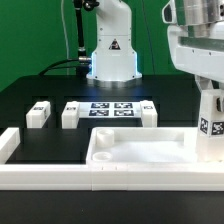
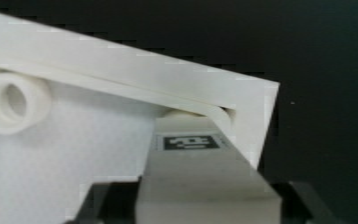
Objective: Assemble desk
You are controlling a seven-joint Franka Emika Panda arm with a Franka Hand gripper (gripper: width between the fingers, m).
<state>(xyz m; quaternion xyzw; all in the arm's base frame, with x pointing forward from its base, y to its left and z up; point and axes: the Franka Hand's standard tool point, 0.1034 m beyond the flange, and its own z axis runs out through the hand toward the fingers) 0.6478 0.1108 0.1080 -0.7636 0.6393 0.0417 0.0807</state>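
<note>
standing at tabletop (image 1: 140,155) corner edge, tool (image 2: 202,205) clamped on upright leg (image 1: 212,125), three loose legs (image 1: 70,115) well apart

the exterior view sits low at the front of the black table (image 1: 40,95), just above its surface. it faces across the table toward the arm's base (image 1: 112,55) at the back, far enough off to take in most of the workspace. the wrist view looks along the gripper (image 2: 202,208) from very close, onto the leg (image 2: 194,165) between its fingers (image 2: 105,205). both views share that leg and the adjoining corner of the tabletop panel (image 1: 150,150).
</note>
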